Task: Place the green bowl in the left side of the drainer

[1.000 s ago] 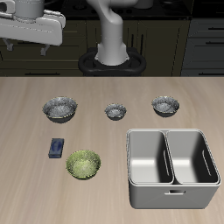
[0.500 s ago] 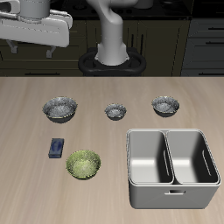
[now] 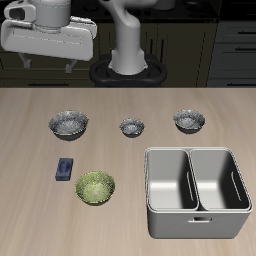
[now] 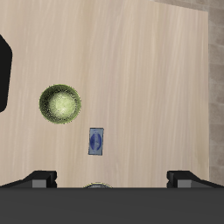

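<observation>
Approaching phase: gripper high above worktop, jaws apart, nothing held. Green bowl at 9 o'clock of drainer, near blue item. Next: descend over bowl rim, clamp.

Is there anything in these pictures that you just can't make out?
- Small blue object beside the green bowl: too small to identify in either view.
- The drainer: near inner walls hidden by its rim; wrist view misses it entirely.
</observation>
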